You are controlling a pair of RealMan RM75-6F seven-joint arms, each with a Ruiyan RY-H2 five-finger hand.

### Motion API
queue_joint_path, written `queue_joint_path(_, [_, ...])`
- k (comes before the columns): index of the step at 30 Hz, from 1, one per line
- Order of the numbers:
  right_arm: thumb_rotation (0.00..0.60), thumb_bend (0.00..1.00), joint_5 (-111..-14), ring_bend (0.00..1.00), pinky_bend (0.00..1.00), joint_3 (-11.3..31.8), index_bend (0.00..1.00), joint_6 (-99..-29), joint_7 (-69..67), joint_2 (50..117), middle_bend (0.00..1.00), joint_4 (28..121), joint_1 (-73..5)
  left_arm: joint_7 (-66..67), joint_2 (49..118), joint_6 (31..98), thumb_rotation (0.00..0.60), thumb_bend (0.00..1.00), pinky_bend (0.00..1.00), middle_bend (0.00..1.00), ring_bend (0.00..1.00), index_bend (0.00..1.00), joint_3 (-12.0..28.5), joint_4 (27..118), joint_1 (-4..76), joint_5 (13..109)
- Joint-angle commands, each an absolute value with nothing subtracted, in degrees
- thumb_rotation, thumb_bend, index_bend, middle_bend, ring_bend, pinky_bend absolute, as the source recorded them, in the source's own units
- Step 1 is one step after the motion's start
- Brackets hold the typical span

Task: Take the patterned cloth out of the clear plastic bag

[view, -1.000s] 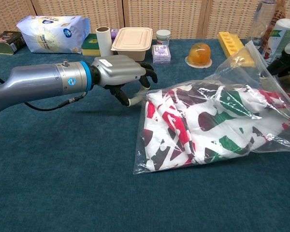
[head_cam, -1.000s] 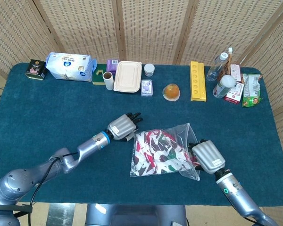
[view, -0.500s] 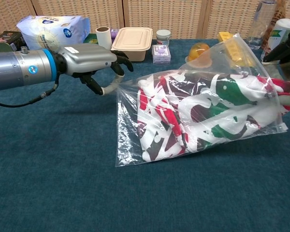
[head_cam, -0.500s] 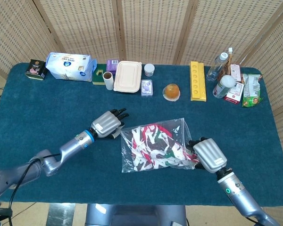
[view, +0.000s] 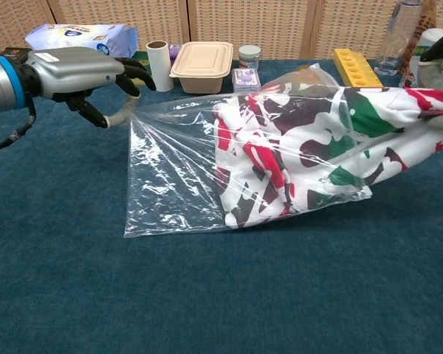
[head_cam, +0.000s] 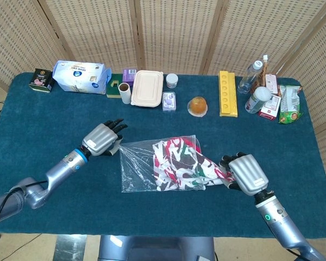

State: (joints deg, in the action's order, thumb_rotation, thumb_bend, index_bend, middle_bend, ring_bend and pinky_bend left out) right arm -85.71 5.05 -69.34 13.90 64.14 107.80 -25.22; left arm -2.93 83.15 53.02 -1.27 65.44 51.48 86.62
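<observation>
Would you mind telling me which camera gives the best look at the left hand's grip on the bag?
The chest view: it shows the left hand close up, pinching the bag's corner, with the plastic pulled taut. The head view shows the same hand from above, smaller, its back hiding the pinch.

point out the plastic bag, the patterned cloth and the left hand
plastic bag [view: 170,195]: chest view, empty clear part of the film.
patterned cloth [view: 273,158]: chest view, red-and-white folds seen through the bag.
left hand [head_cam: 99,140]: head view, grey back of the hand.
</observation>
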Motion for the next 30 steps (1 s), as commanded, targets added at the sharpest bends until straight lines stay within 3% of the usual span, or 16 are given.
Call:
queue_joint_path(1, [0.6, 0.37, -84.7, 0.64, 0.52, 5.6, 0.68, -70.4, 13.8, 62.9, 0.55, 107.6, -24.5, -1.9, 79.1, 55.4, 0.6, 0.52, 0.21, 0.15, 0.04, 0.58, -1.4, 67.5, 48.6, 85.3])
queue_joint_path(9, [0.6, 0.37, -83.1, 0.64, 0.52, 6.3, 0.68, -71.6, 12.6, 60.7, 0.55, 106.8, -23.3, -1.2, 72.4, 58.0, 0.6, 0.52, 0.22, 0.15, 0.04, 0.58, -1.7, 70.8, 43.3, 82.7])
queue_joint_path(18, [0.6, 0.37, -81.9, 0.64, 0.52, 6.1, 0.68, -71.6, 11.9, 59.8, 0.55, 106.0, -22.3, -2.0, 72.0, 57.8, 0.6, 0.51, 0.22, 0.15, 0.04, 0.58, -1.3, 68.9, 40.6, 81.4])
queue_joint_path(20, [0.6, 0.37, -81.8, 0.64, 0.52, 5.9, 0.67, -71.3, 11.8, 60.0, 0.55, 105.7, -22.3, -2.4, 72.5, 56.9, 0.6, 0.47, 0.21, 0.15, 0.04, 0.58, -1.3, 68.6, 40.5, 81.3])
queue_joint_path(21, [0.6, 0.36, -81.8, 0.64, 0.52, 5.6, 0.66, -70.9, 11.6, 60.1, 0.54, 105.7, -22.2, -2.5, 72.9, 56.4, 0.6, 0.4, 0.21, 0.15, 0.04, 0.57, -1.2, 68.6, 40.6, 81.2])
queue_joint_path(23, [0.6, 0.35, -81.9, 0.6, 0.51, 5.3, 0.6, -70.3, 11.1, 60.1, 0.49, 105.6, -22.3, -1.6, 73.3, 55.8, 0.6, 0.24, 0.17, 0.15, 0.03, 0.46, -0.8, 68.8, 40.6, 80.8])
queue_joint_path(24, [0.6, 0.33, -82.2, 0.56, 0.5, 5.2, 0.54, -70.1, 11.0, 60.1, 0.45, 105.4, -22.3, -1.3, 73.3, 55.7, 0.6, 0.15, 0.14, 0.14, 0.01, 0.34, -0.5, 69.3, 40.7, 80.6])
queue_joint_path(26, [0.6, 0.3, -82.7, 0.48, 0.47, 5.2, 0.44, -70.3, 10.9, 60.2, 0.38, 104.8, -22.3, -0.8, 73.0, 55.7, 0.585, 0.08, 0.09, 0.1, 0.0, 0.15, 0.2, 70.4, 40.6, 79.9])
queue_joint_path(28, [0.6, 0.25, -83.3, 0.39, 0.42, 5.1, 0.31, -70.8, 10.8, 60.2, 0.29, 104.4, -22.2, -0.3, 72.6, 55.7, 0.481, 0.05, 0.05, 0.07, 0.0, 0.02, 0.9, 71.6, 40.4, 79.0])
queue_joint_path(30, [0.6, 0.2, -84.2, 0.33, 0.37, 5.1, 0.22, -71.4, 10.7, 60.2, 0.23, 103.8, -21.9, 0.2, 71.8, 55.7, 0.381, 0.03, 0.05, 0.06, 0.0, 0.0, 1.7, 73.5, 40.2, 77.7])
